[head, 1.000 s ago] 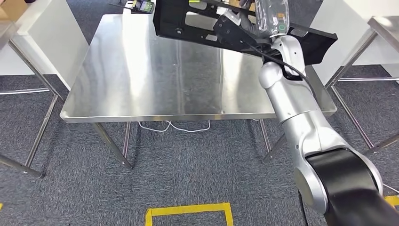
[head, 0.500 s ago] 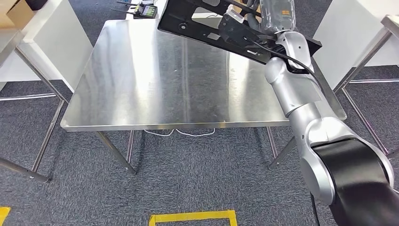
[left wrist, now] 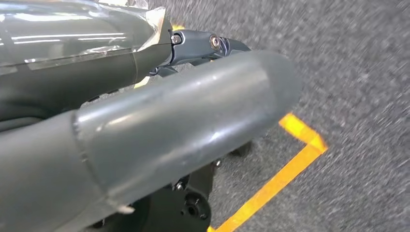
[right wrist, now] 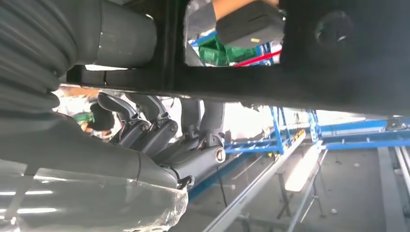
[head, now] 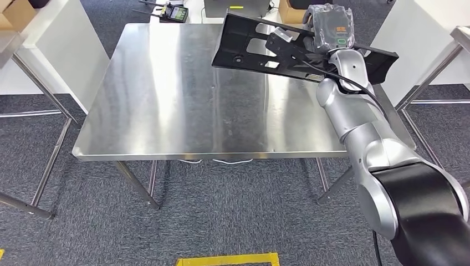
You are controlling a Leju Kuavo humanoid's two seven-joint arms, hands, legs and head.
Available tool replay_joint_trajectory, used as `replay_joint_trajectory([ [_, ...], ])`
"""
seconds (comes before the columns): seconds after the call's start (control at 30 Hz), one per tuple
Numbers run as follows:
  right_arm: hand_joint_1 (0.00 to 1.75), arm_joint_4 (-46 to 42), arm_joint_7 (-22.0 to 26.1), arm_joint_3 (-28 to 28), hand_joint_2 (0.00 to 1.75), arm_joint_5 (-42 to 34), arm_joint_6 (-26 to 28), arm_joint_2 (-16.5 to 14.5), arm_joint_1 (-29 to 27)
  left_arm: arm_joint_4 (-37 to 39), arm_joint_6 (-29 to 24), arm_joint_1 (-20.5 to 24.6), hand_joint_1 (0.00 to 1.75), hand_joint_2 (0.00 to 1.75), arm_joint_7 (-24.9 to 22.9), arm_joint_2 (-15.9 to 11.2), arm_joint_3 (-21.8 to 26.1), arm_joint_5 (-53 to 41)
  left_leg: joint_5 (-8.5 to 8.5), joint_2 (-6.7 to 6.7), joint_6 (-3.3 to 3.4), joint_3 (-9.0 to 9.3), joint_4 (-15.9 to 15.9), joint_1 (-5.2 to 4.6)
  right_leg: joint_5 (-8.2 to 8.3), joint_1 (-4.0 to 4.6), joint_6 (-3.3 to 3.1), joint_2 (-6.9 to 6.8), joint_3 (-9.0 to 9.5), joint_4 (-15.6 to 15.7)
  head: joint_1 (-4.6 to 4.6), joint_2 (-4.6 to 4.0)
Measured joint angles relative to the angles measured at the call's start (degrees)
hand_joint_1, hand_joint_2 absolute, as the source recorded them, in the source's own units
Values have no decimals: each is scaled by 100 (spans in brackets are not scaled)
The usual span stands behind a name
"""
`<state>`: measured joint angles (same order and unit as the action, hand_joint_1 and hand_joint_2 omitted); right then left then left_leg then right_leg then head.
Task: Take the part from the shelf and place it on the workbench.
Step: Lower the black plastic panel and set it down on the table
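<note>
The part is a long flat black plate with cut-outs. My right hand, wrapped in clear plastic, grips it near its right end and holds it tilted above the far right area of the steel workbench. In the right wrist view the thumb lies on one face of the part and the dark fingers curl under the other. My left hand hangs over the carpet with its thumb stretched out and nothing in it.
White tables stand on the left and on the right. A small device and cardboard boxes lie beyond the workbench. Yellow tape marks the carpet in front. A white cable lies under the bench.
The whole picture has shifted as the camera moved toward the workbench. My right hand has kept its hold, and the part now sits lower and further right over the far side of the bench.
</note>
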<state>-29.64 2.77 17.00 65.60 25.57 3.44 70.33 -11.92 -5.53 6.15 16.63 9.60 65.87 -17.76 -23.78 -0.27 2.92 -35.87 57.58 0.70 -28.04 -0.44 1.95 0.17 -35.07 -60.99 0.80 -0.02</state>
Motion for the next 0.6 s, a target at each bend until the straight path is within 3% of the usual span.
replay_joint_trajectory([
  [0.1, 175, 136, -11, -87, 175, 25, 37, 152, -36, 0, 0, 0, 0, 0, -2, -2, -1, -22, -55, -32, 74, 56, -6, -7, -335, -14, -25, -2, -661, -1130, -14, 0],
  [0.13, 175, 186, -16, -120, 175, 30, 39, 196, -69, 1, 0, -5, 0, 0, -4, -1, -1, -24, -81, -45, 78, 87, -4, -9, -334, -15, 0, -2, -806, -1315, -16, 0],
  [0.17, 175, 227, -20, -145, 175, 38, 43, 229, -102, 1, 2, -8, 0, 0, -8, -1, 0, -25, -110, -54, 73, 126, -2, -11, -237, -15, 42, -3, -836, -1270, -20, 0],
  [0.2, 175, 262, -24, -163, 175, 47, 47, 251, -129, 1, 4, -9, 0, 0, -10, 0, 0, -25, -145, -58, 61, 174, 0, -12, -51, -17, 90, -4, -741, -979, -21, 0],
  [0.27, 175, 321, -26, -192, 175, 64, 77, 280, -149, 1, 12, -6, 0, 0, -11, -1, -1, -25, -229, -59, 17, 259, 14, -28, 367, -22, 157, -13, -381, -126, -25, 0],
  [0.33, 175, 375, -21, -223, 175, 68, 118, 296, -152, 1, 15, 2, 0, 0, -10, -2, -2, -25, -293, -59, -35, 295, 27, -54, 554, -16, 115, -18, -157, 351, -22, 0],
  [0.43, 175, 455, -3, -252, 175, 73, 144, 313, -195, -1, 14, 5, 0, 0, -13, -9, -2, -25, -355, -49, -105, 301, 36, -47, 531, -31, -10, -9, -116, 393, -21, 1],
  [0.5, 175, 491, 1, -258, 175, 80, 168, 315, -213, -1, 13, 6, 0, 0, -14, -17, -2, -25, -508, -19, -178, 170, 322, -26, 495, -68, -102, -4, -61, 408, -2, 1],
  [0.6, 175, 539, 2, -260, 175, 92, 205, 305, -243, 1, 13, 4, 0, 0, -17, -20, -2, -30, -893, 6, -254, -470, 1438, 1, 431, -60, -200, -1, 10, 409, 16, 0],
])
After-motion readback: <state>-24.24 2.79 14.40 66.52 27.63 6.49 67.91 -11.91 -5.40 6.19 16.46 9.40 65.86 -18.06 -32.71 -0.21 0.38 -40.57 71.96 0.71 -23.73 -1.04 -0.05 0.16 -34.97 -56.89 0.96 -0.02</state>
